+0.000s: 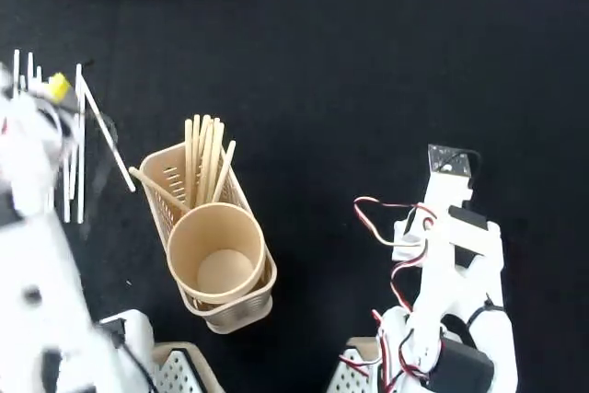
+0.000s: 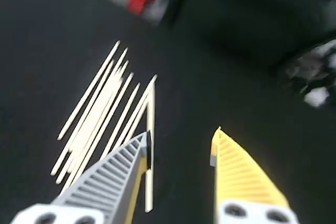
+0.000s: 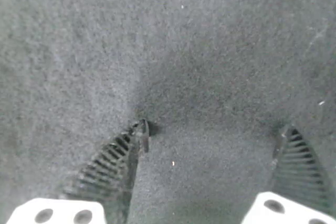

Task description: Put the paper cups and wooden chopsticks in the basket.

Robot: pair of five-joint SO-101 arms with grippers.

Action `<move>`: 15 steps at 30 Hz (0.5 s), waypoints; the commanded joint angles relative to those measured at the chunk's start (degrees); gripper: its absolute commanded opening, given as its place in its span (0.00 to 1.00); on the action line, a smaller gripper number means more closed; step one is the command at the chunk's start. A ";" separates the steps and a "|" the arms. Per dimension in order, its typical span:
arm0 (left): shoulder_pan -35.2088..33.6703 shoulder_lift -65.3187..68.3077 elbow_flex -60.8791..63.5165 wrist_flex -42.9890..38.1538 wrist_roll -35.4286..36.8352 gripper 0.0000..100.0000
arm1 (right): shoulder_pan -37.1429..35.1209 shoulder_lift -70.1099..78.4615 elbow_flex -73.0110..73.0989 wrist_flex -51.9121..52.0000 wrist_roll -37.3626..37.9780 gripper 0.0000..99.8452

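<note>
At far left of high view, my left gripper [image 2: 181,135] is part open over loose chopsticks [image 1: 78,149]. I'd turn jaws across sticks, pinch few mid-length. Sticks flat, long axes mostly up-down frame, one slanting toward basket [image 1: 232,317], left of centre, holding paper cup [image 1: 217,250]. Right gripper [image 3: 214,128] spread over bare cloth [image 3: 210,51].

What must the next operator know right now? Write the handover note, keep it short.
Left gripper: part open, holding nothing, above the loose chopsticks lying on the cloth left of the basket.
Right gripper: open and empty over bare cloth.
Done: a paper cup and a bundle of chopsticks sit in the basket.
Left: the loose chopsticks go into the basket.
</note>
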 commanded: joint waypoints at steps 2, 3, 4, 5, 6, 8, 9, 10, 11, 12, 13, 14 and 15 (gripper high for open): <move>-1.36 23.30 -8.04 -3.60 -1.41 0.20 | 0.62 -0.84 0.22 -0.35 0.35 0.38; -0.75 27.08 -9.98 -3.34 -2.11 0.20 | 0.62 -0.84 0.22 -0.35 0.35 0.38; -0.31 31.03 -12.18 -2.99 -2.64 0.20 | 0.62 -0.84 0.22 -0.35 0.35 0.38; -0.04 34.64 -14.20 -2.99 -2.73 0.20 | 0.62 -0.84 0.22 -0.35 0.35 0.38; -0.04 38.33 -16.13 -2.99 -2.46 0.20 | 0.62 -0.84 0.22 -0.35 0.35 0.38; 0.04 45.45 -19.82 -2.99 -2.46 0.20 | 0.62 -0.84 0.22 -0.35 0.35 0.38; 0.13 48.62 -21.49 -2.99 -2.55 0.20 | 0.62 -0.84 0.22 -0.35 0.35 0.38; 0.22 51.60 -23.34 -2.99 -2.64 0.20 | 0.62 -0.84 0.22 -0.35 0.35 0.38; 0.31 54.68 -25.19 -2.99 -2.81 0.20 | 0.62 -0.84 0.22 -0.35 0.35 0.38; 0.31 57.49 -27.03 -2.99 -2.81 0.20 | 0.62 -0.84 0.22 -0.35 0.35 0.38; 0.31 60.31 -28.97 -2.99 -2.81 0.20 | 0.62 -0.84 0.22 -0.35 0.35 0.38; 0.40 62.86 -30.90 -2.99 -2.81 0.20 | 0.62 -0.84 0.22 -0.35 0.35 0.38; 0.40 65.32 -32.75 -2.99 -2.81 0.20 | 0.62 -0.84 0.22 -0.35 0.35 0.38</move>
